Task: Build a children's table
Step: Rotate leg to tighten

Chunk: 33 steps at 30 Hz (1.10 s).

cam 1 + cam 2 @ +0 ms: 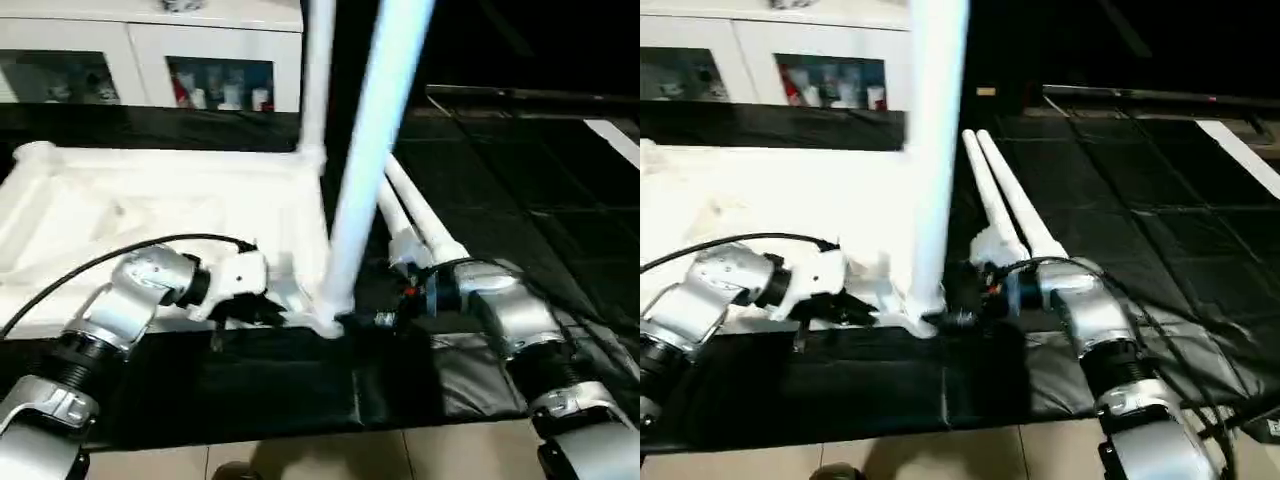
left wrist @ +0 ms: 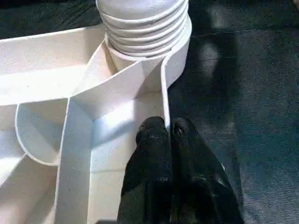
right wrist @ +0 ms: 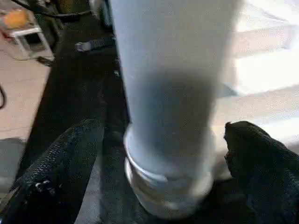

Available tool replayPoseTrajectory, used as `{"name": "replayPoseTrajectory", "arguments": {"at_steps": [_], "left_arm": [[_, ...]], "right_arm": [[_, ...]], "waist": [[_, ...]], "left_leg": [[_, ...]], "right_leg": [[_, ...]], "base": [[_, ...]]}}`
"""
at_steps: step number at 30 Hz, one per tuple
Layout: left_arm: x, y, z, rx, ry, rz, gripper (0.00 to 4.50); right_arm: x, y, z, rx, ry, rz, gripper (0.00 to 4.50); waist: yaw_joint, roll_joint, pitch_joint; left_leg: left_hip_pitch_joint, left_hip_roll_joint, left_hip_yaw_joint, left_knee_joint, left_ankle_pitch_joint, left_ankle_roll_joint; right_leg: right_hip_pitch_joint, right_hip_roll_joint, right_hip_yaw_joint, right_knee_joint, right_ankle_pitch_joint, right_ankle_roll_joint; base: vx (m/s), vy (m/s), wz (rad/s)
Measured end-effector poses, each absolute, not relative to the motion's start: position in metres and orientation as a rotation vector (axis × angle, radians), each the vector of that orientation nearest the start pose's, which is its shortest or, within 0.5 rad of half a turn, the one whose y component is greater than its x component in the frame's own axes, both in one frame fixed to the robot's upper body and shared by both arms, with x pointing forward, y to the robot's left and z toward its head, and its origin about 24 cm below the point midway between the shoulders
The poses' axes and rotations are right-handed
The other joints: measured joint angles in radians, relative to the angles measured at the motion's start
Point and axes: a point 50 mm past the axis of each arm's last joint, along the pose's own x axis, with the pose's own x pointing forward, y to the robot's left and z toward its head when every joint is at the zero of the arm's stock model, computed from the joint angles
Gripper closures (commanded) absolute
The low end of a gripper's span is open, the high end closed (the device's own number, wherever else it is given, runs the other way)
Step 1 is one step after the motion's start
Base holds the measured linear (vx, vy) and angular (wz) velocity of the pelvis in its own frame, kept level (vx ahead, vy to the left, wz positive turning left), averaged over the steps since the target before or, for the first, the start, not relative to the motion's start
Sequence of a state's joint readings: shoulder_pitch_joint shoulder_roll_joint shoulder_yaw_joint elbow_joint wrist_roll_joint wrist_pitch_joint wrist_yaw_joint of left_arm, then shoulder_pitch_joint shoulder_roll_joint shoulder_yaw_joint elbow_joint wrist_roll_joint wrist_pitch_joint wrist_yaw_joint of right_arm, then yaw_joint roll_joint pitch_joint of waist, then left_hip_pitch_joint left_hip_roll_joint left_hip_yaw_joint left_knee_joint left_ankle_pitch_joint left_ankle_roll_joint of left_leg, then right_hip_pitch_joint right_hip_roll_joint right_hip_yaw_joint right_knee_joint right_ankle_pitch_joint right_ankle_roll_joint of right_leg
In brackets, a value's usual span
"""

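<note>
Claws first: the left claw (image 2: 168, 135) is pinching its two black fingers together over the thin rim wall of the table top (image 1: 150, 215), just short of the corner socket. That top is lying upside down on a black mat (image 1: 300, 385), its ribbed white plastic underside facing up, with curved and straight ribs dividing it into shallow bays. Beyond the left claw, a leg (image 1: 370, 150) is standing upright in the socket, its threaded ridged end showing at the collar. The right claw (image 3: 159, 154) is spreading wide, one rough black finger on each side of this smooth round leg near its base, neither pad clearly touching it. A second upright leg (image 1: 318, 75) is rising at the far corner of the top. Two more tapered white legs (image 1: 1005, 205) are lying side by side on the mat, just past the right claw. Farther off, a white cabinet (image 1: 150, 60) with glass doors is standing behind the top.
</note>
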<state>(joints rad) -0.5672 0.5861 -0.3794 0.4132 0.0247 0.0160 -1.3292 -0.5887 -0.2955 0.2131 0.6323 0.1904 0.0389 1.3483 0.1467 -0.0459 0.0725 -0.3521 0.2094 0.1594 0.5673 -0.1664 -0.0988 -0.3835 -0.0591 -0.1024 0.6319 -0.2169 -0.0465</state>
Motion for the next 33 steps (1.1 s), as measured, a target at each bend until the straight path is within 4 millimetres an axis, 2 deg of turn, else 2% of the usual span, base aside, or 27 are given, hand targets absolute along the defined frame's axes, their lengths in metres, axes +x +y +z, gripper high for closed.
{"name": "replayPoseTrajectory", "arguments": {"at_steps": [1, 2, 5, 8, 20, 33], "left_arm": [[0.304, 0.165, 0.076, 0.685, 0.461, -1.459, 4.50], [0.303, 0.164, 0.076, 0.685, 0.460, -1.462, 4.50], [0.302, 0.163, 0.076, 0.682, 0.464, -1.484, 4.50], [0.302, 0.161, 0.075, 0.689, 0.458, -1.498, 4.50], [0.300, 0.160, 0.076, 0.695, 0.457, -1.531, 4.50], [0.300, 0.160, 0.074, 0.676, 0.467, -1.525, 4.50]], "right_arm": [[0.310, -0.117, 0.060, -0.111, 0.263, 1.497, 0.01], [0.310, -0.117, 0.060, -0.110, 0.266, 1.503, 0.28], [0.309, -0.118, 0.059, -0.106, 0.275, 1.510, 0.35], [0.309, -0.119, 0.057, -0.093, 0.292, 1.515, 0.73], [0.308, -0.120, 0.053, -0.057, 0.331, 1.530, 1.65], [0.304, -0.121, 0.049, -0.027, 0.334, 1.519, 1.78]], "waist": [[0.001, 0.000, 0.000], [0.001, 0.000, 0.000], [0.002, 0.000, 0.000], [0.003, 0.000, 0.000], [0.002, 0.000, 0.000], [0.005, 0.001, -0.002]], "left_leg": [[0.000, 0.000, 0.000, 0.000, 0.000, 0.000], [-0.001, 0.000, 0.000, 0.001, 0.000, 0.001], [-0.001, 0.000, 0.001, 0.002, -0.001, 0.002], [-0.001, 0.000, 0.001, 0.002, -0.001, 0.002], [-0.001, 0.000, 0.002, 0.003, -0.001, 0.002], [0.000, 0.000, 0.003, 0.003, -0.001, 0.002]], "right_leg": [[0.000, 0.000, 0.000, 0.000, 0.000, 0.000], [0.000, 0.000, 0.000, 0.000, 0.000, 0.000], [0.000, 0.000, 0.001, 0.000, 0.000, 0.000], [0.000, 0.000, 0.001, 0.000, 0.000, 0.000], [0.000, 0.000, 0.001, 0.001, 0.001, 0.001], [0.001, 0.000, 0.001, 0.001, 0.001, 0.001]], "base": [[0.000, 0.000, 0.00], [0.000, 0.000, 0.00], [0.000, 0.000, 0.00], [0.000, 0.000, 0.00], [0.000, 0.000, 0.00], [0.000, 0.000, 0.00]]}}
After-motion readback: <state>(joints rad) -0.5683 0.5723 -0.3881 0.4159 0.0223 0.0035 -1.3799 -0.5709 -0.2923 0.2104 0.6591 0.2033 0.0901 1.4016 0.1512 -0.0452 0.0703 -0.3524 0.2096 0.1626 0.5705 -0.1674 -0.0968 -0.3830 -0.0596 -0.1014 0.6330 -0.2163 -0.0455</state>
